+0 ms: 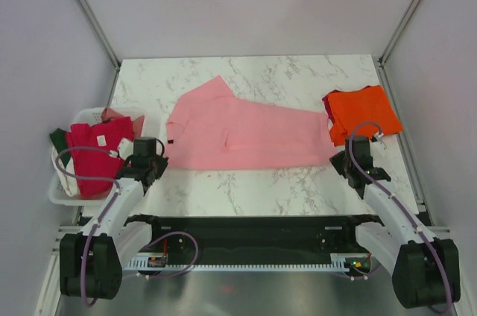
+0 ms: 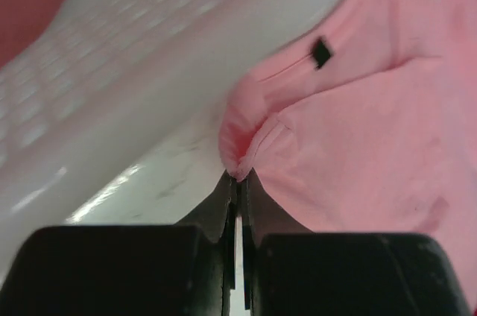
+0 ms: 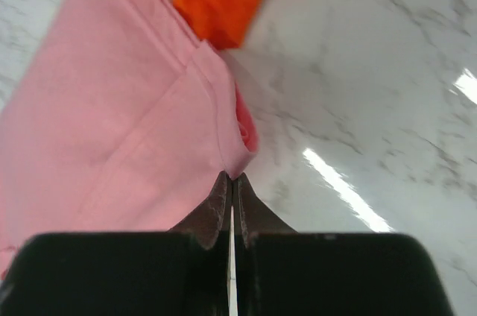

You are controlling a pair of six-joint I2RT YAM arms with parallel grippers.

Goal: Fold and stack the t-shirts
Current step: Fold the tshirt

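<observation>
Light pink short-sleeved cloth t-shirt [image 1: 238,133] lies spread flat across the middle of the white marble table [image 1: 298,77], long side running left to right. Left gripper [image 2: 237,180] is at the shirt's near-left edge, fingers [image 2: 216,212] pressed almost together, pinching a small bunched fold of pink cloth at the tips. Right gripper [image 3: 231,179] is at the shirt's near-right corner, fingers [image 3: 212,212] likewise nearly closed, nipping the pink hem. Both pinched edges are lifted slightly off the table.

Bright orange t-shirt [image 1: 363,111] sits folded at the right side of the table, touching or slightly overlapping the pink shirt's right end; cannot tell which.

White plastic basket [image 1: 88,114] is at the table's left edge, just beside the left gripper. It holds a crimson-red t-shirt [image 1: 93,148] heaped on top, with a dark green t-shirt [image 1: 58,137] poking out at its left.
</observation>
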